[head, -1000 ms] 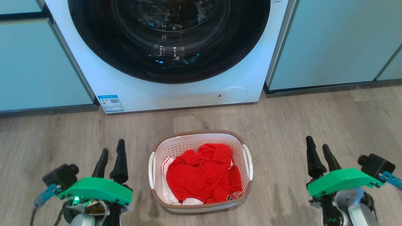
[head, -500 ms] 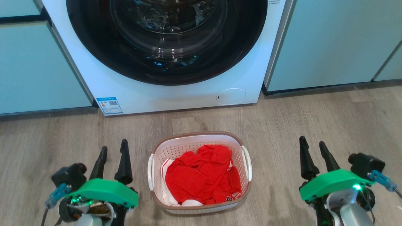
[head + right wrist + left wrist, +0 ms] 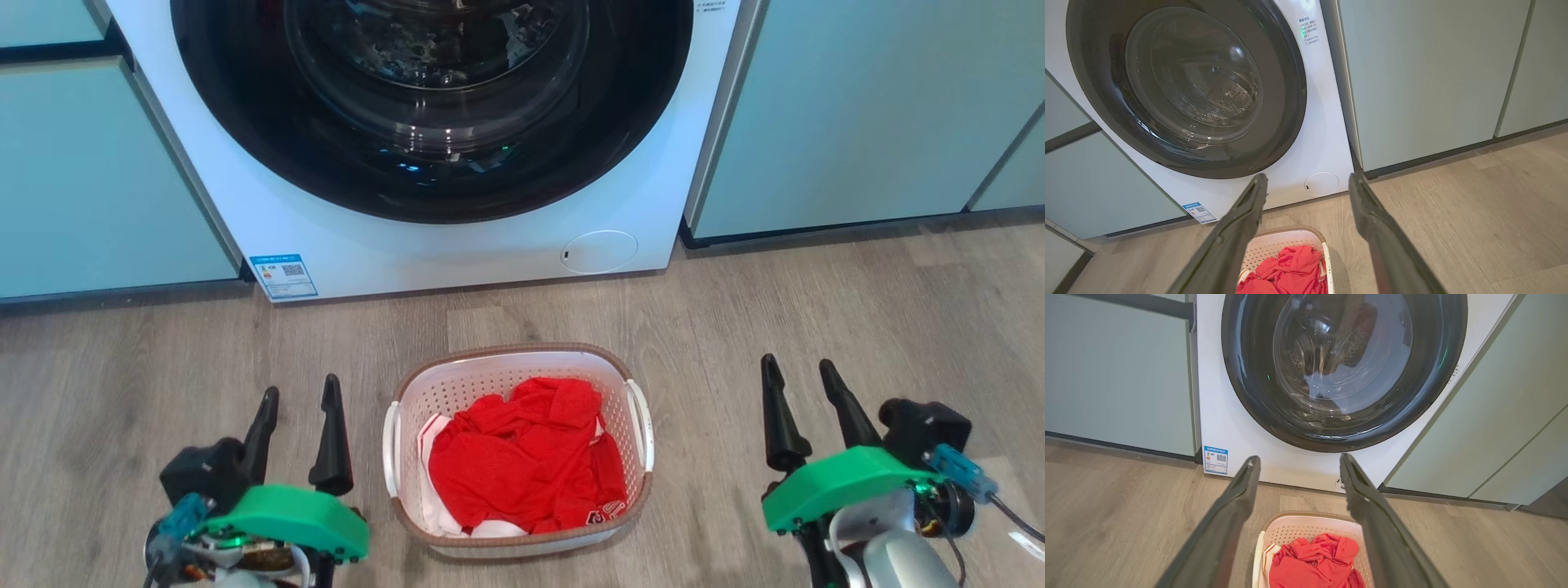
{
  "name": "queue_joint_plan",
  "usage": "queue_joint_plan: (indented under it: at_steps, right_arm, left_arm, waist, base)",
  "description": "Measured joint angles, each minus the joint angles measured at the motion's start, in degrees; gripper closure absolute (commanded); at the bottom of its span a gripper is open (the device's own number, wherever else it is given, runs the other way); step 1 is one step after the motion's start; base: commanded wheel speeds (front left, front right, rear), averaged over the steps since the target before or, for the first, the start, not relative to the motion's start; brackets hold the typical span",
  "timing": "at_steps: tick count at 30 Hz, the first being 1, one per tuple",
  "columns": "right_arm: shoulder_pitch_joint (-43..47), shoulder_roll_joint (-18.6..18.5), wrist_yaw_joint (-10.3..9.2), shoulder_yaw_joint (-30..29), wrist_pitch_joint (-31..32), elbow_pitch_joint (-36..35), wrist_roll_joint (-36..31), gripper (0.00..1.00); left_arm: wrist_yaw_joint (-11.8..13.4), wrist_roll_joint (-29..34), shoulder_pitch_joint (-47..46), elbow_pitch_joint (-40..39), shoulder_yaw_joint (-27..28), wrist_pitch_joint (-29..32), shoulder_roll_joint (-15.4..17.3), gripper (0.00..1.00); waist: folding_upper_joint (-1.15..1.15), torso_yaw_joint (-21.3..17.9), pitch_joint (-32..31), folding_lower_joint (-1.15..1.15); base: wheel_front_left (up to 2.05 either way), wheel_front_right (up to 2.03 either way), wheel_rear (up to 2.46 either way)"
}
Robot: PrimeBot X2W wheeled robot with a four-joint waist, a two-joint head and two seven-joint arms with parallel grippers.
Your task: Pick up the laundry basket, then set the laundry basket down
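Note:
The laundry basket (image 3: 457,392), white and perforated with a brown rim and white side handles, stands on the wooden floor in front of the washing machine. It holds red clothing (image 3: 522,453). My left gripper (image 3: 300,396) hovers open just left of the basket, apart from its handle. On the other side my right gripper (image 3: 800,376) is open too, a wider gap from the basket. The left wrist view has the basket (image 3: 1290,533) low between the fingers (image 3: 1237,502). In the right wrist view the basket (image 3: 1274,245) lies at the bottom by the left finger (image 3: 1249,212).
A white front-loading washing machine (image 3: 457,237) with a dark round door stands right behind the basket. Pale green cabinets (image 3: 865,114) flank it on both sides. Bare wooden floor (image 3: 816,294) spreads left and right of the basket.
Both grippers have drawn inward toward the basket and turned a little. The head view has shifted slightly. The basket has stayed on the floor.

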Motion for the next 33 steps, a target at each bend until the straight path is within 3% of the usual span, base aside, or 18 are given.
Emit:
queue_joint_plan:
  at_steps: [22,33]
  right_arm:
    - [-1.18,-0.22,0.0,2.44,-4.05,-0.85,-15.27,0.0]
    - [-1.18,-0.22,0.0,2.58,-4.1,-0.9,-15.81,0.0]
  left_arm:
    - [2.04,15.51,1.62,-2.1,-1.74,-4.02,0.42,0.0]
    - [2.04,15.18,1.71,-2.02,-1.48,-4.16,0.45,0.0]
  waist:
    - [0.0,-0.59,0.33,0.0]
    - [0.0,-0.6,0.36,0.0]
  base:
    - [0.0,0.0,0.0]
    - [0.0,0.0,0.0]
